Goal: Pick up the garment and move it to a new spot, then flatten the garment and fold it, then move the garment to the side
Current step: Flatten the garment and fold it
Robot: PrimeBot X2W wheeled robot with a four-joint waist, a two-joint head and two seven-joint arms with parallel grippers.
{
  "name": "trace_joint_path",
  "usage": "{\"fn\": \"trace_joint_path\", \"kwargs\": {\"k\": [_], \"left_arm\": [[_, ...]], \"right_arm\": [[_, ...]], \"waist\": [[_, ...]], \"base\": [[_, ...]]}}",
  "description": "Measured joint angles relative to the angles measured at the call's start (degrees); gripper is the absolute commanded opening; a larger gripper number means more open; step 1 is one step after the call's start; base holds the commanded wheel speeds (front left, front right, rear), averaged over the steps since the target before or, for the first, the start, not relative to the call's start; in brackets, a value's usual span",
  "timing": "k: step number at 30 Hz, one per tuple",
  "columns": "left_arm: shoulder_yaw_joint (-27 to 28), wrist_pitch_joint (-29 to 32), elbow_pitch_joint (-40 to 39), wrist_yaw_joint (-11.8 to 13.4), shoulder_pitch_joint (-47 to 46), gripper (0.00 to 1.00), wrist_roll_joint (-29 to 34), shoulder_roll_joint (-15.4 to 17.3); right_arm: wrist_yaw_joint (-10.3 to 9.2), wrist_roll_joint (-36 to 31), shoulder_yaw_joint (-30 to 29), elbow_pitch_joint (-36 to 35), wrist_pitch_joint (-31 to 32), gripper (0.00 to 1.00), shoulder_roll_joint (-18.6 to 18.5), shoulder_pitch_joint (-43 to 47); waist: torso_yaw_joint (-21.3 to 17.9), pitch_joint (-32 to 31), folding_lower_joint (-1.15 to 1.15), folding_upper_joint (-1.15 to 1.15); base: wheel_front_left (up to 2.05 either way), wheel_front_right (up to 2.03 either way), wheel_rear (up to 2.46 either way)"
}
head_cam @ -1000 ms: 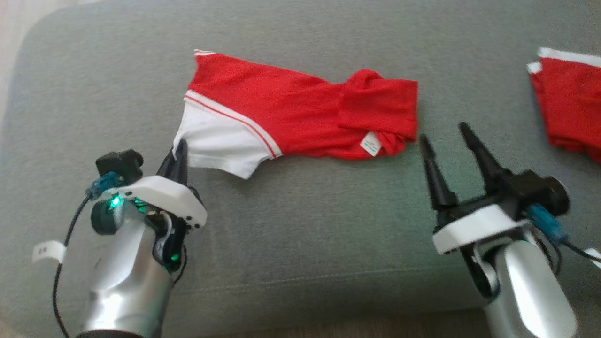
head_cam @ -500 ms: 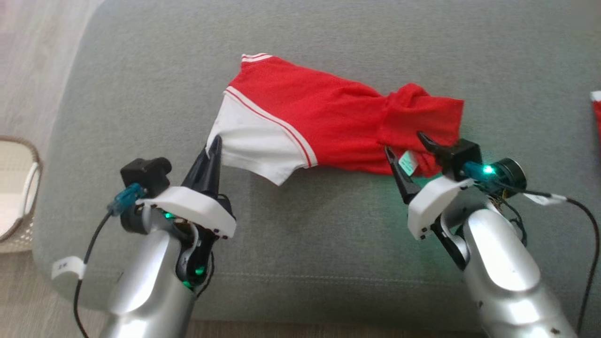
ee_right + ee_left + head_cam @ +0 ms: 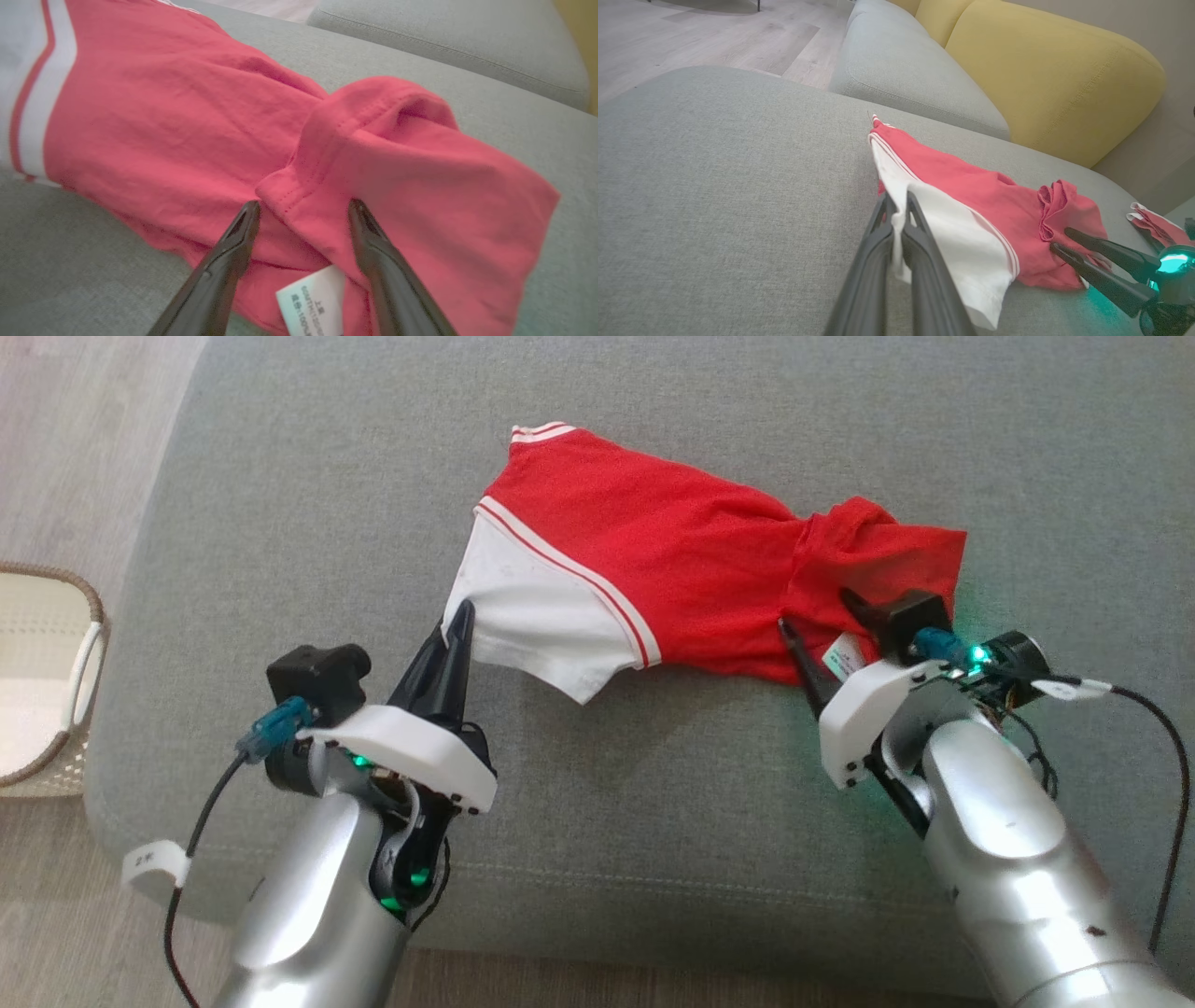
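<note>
Left tool pinches white garment hem; right tool gapes over rumpled red folds.

Behind the left pincer and right pincer sat white brackets, silver forearms, green lights, black cables.

A grey sofa seat, backed by yellow cushions, stands on pale wood flooring beside a woven basket.
</note>
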Motion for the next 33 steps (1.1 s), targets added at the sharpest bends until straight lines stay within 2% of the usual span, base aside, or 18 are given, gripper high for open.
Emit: {"fn": "trace_joint_path", "kwargs": {"k": [1, 5, 9, 17, 22, 28, 33], "left_arm": [[-0.02, 0.0, -0.05, 0.03, 0.0, 0.0, 0.0, 0.0], [0.12, 0.0, -0.07, 0.52, 0.01, 0.0, -0.25, 0.04], [0.78, -0.13, -0.09, 0.56, 0.07, 0.0, -1.12, 0.08], [4.27, -0.97, -2.37, 1.48, 1.33, 0.0, -4.15, 0.83], [6.31, -1.13, -4.58, 2.24, 2.67, 0.0, -5.64, 1.55], [8.42, -1.62, -7.09, 3.83, 4.81, 0.0, -6.67, 2.23], [9.28, -1.7, -7.38, 5.53, 4.85, 0.0, -6.54, 3.0]], "right_arm": [[0.0, -0.47, -0.76, 0.55, -0.55, 0.0, 0.01, -0.37], [0.0, -1.27, -4.02, 1.76, -2.75, 0.0, -0.03, -1.43], [0.0, 0.6, -6.35, 1.65, -4.14, 0.0, -0.01, -1.46], [0.0, 3.79, -14.79, -3.47, -5.13, 0.0, -0.14, -1.42], [0.0, 7.65, -17.89, -8.37, -1.9, 0.0, -0.54, -1.01], [0.0, 8.49, -19.08, -15.44, 1.69, 0.0, -1.64, 2.57], [0.0, 8.7, -23.08, -16.56, 3.75, 0.0, -3.1, 7.15]], "waist": [[0.06, 0.12, 0.0, 0.0], [-0.1, -0.05, 0.0, 0.0], [-0.6, -0.87, 0.0, 0.0], [-3.34, -4.64, 0.0, 0.0], [-5.51, -7.45, 0.0, 0.0], [-8.13, -9.66, 0.0, 0.0], [-9.01, -9.76, 0.0, 0.0]], "base": [[0.0, 0.0, 0.0], [0.0, 0.0, 0.0], [0.0, 0.0, 0.0], [0.0, 0.0, 0.0], [0.0, 0.0, 0.0], [0.0, 0.0, 0.0], [0.0, 0.0, 0.0]]}}
